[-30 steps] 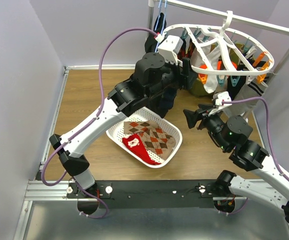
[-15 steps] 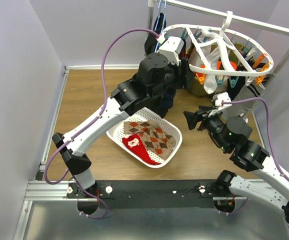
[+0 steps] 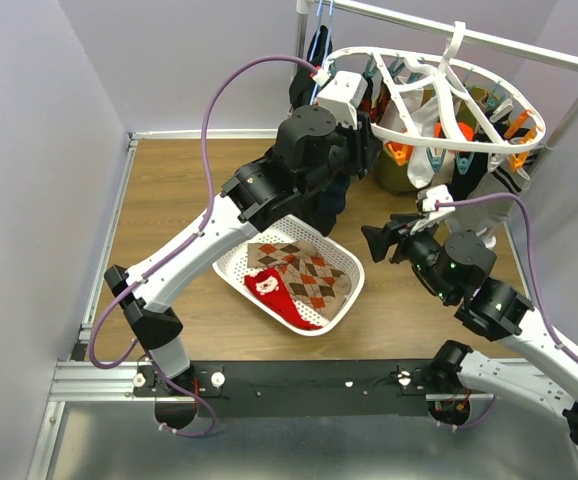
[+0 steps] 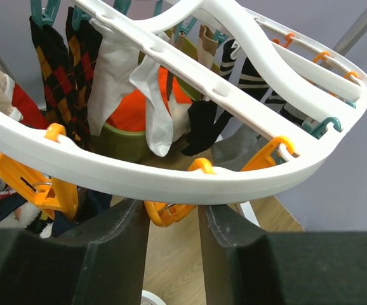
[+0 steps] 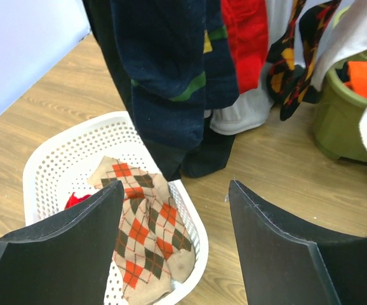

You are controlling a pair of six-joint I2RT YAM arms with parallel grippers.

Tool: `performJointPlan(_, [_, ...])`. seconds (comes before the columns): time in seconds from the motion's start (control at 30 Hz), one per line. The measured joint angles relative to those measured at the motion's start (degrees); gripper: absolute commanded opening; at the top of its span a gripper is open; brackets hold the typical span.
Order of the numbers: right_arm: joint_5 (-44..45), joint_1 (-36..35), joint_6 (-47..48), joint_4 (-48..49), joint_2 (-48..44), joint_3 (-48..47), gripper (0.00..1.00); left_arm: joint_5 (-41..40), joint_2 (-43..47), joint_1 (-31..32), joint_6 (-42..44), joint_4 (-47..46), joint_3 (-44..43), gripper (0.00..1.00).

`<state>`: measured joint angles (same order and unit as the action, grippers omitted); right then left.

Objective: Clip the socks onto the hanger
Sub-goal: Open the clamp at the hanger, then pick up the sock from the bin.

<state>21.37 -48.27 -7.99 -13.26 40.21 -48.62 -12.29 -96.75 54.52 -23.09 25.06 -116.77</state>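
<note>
Over the brown wooden bench (image 3: pixel 169 190) the large white plastic oval hanger (image 3: pixel 447 146) hangs at the far right, its near rim just above the left gripper (image 4: pixel 171 204), whose jaws flank one dangling orange clip (image 4: pixel 168 216) — whether they pinch it I cannot tell. The white perforated basket (image 3: pixel 221 266) sits mid-bench, bare wood to its left, holding two brown argyle socks (image 3: pixel 307 272) and a red sock (image 3: pixel 281 296); the right gripper (image 5: pixel 176 185) hovers released beside its right edge.

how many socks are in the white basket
3 showing: one argyle sock at the white basket's far side, a second argyle sock overlapping it on the right, a red sock at its near edge. More may be hidden underneath.
</note>
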Motion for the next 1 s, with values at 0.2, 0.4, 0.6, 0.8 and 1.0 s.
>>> performJointPlan(0.2, [-2.1,0.0,-0.4,0.0,2.2,0.3,0.75,-0.1,0.0,0.0,1.0,-0.3,0.0,0.18])
performJointPlan(0.4, [-3.7,0.0,-1.0,0.1,3.2,1.2,0.75,0.1,0.0,0.0,1.9,-0.9,0.5,0.03])
performJointPlan(0.6, [-7.4,0.0,-1.0,1.2,5.7,1.3,0.75,1.6,0.0,-0.2,2.3,-1.6,1.6,0.00])
performJointPlan(0.8, [-16.6,0.0,-0.5,1.0,16.5,0.1,0.73,2.9,0.0,-0.5,2.3,-1.7,2.2,0.00])
performJointPlan(1.0, [-26.4,0.0,0.0,1.6,27.5,0.3,0.72,3.5,0.0,-0.6,2.3,-1.6,2.3,0.00])
